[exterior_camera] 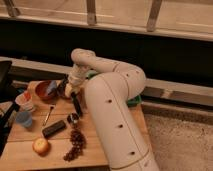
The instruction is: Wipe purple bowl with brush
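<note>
1. Camera view: the white arm reaches from the lower right over a wooden table, and its gripper hangs over the far middle of the table.
2. The gripper is clenched on the brush, whose black handle slants down toward the near side.
3. The purple bowl sits right under the gripper and is mostly hidden by it.
4. Just left of it is the orange-brown bowl with something blue in it.
5. Nearer the front lie a thin metal utensil, a black block and an orange fruit.
6. A blue cup stands at the left edge.
</note>
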You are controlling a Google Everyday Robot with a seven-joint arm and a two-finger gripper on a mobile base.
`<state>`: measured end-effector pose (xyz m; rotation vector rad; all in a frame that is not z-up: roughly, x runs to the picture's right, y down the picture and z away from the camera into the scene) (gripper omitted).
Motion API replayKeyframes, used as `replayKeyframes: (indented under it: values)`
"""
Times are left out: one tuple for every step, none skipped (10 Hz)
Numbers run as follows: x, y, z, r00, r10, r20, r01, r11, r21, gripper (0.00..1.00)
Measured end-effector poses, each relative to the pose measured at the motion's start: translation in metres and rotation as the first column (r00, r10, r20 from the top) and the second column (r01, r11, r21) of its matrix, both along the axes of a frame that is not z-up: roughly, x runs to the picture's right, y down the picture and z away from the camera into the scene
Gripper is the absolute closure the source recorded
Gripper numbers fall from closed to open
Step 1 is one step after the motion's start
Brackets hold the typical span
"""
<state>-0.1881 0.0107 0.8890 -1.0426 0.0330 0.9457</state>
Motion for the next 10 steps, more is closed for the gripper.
replayKeyframes:
  values:
    - [-0.001,-0.008,0.002,1.0,-0.003,0.0,0.003,1.0,0.009,1.0]
    - [-0.006,-0.013,0.004,1.0,-0.011,0.006,0.011,0.9998,0.019,1.0]
    - [-0.02,-0.023,0.006,0.999,-0.025,0.026,0.024,0.9989,0.039,1.0]
    - [-0.029,-0.027,0.008,0.999,-0.034,0.039,0.033,0.9984,0.047,1.0]
    - [-0.038,-0.029,0.008,0.998,-0.042,0.054,0.039,0.9978,0.054,1.0]
    - [-0.045,-0.027,0.006,0.996,-0.05,0.073,0.046,0.9974,0.056,1.0]
    - [-0.05,-0.022,0.005,0.995,-0.051,0.084,0.047,0.9975,0.052,1.0]
    - [-0.054,-0.016,0.003,0.994,-0.047,0.094,0.043,0.998,0.047,1.0]
    - [-0.053,-0.01,0.001,0.994,-0.044,0.098,0.04,0.9984,0.039,1.0]
    - [-0.047,-0.002,-0.001,0.995,-0.037,0.095,0.035,0.9991,0.026,1.0]
